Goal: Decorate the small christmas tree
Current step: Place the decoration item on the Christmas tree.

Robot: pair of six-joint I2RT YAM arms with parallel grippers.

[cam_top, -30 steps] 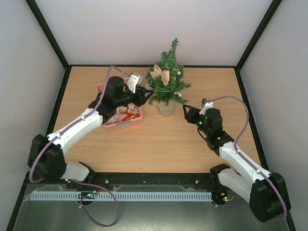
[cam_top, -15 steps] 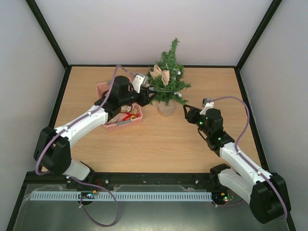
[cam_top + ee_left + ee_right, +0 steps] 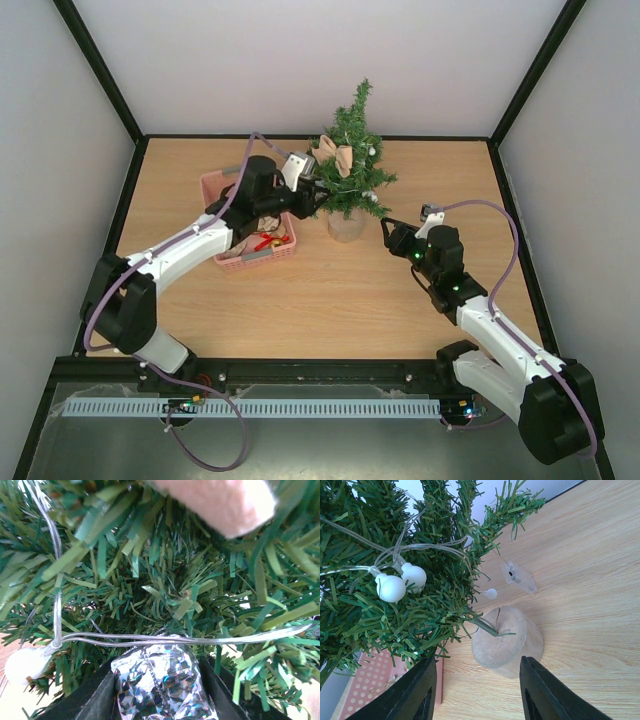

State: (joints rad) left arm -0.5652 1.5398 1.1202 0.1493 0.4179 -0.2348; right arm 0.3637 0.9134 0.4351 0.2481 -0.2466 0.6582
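The left gripper [image 3: 311, 191] has its nose pushed into the left flank of the small christmas tree [image 3: 350, 165], and its jaws pinch a silver faceted ornament [image 3: 161, 680]. Right ahead of that ornament a clear light wire [image 3: 150, 640] runs across the needles, with a white bulb [image 3: 22, 664] off to the fingers' left and the end of a beige bow [image 3: 334, 153] just above. Under the left wrist sits the pink basket [image 3: 262, 257], close beside the tree.

The right gripper [image 3: 388, 232] hangs low on the tree's other side with its jaws spread and nothing between them. Ahead of its fingers stands the tree's pale pot base [image 3: 507, 642]; above that hang branches carrying two white bulbs [image 3: 390, 587] and a small clear clip [image 3: 519, 577].

The tree stands towards the far edge of the wooden table [image 3: 330, 300], between the two grippers, not far from the black frame rail [image 3: 200, 136]. Bare wood spreads behind and to the right of the right gripper.
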